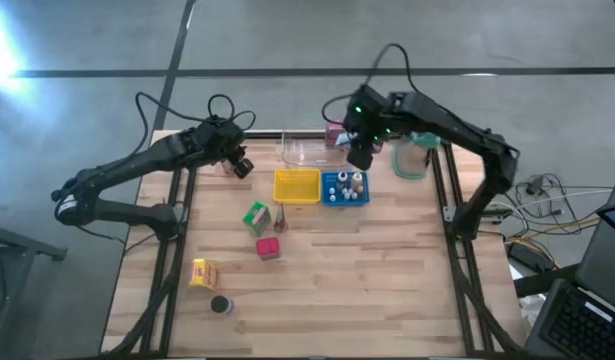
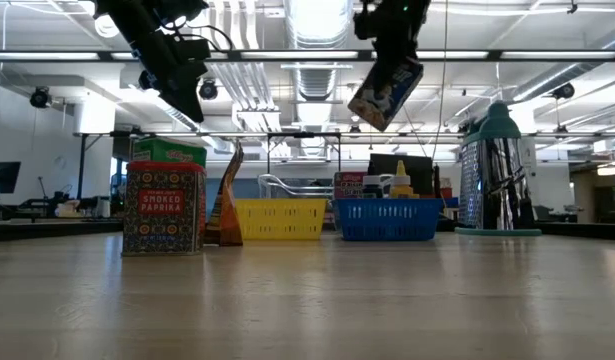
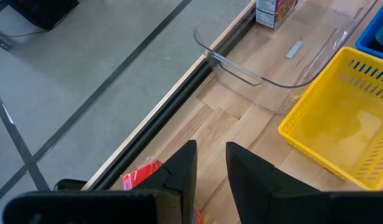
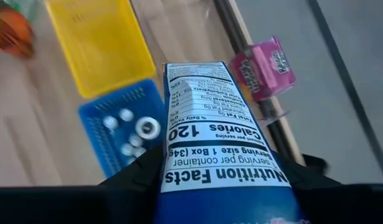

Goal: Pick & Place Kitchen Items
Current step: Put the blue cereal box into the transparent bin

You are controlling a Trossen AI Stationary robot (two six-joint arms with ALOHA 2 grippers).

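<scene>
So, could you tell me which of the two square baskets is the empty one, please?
The yellow basket is empty: its floor shows bare in the left wrist view. The blue basket beside it holds small white pieces and sits nearer the right gripper, which holds a blue carton.

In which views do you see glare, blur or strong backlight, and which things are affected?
High view: glare in the top left corner, off the floor. Low view: bright ceiling lights leave the held blue carton and both arms dark. Right wrist view: the carton's label is sharp, while the pink carton and blue basket are blurred. Left wrist view: even light.
</scene>
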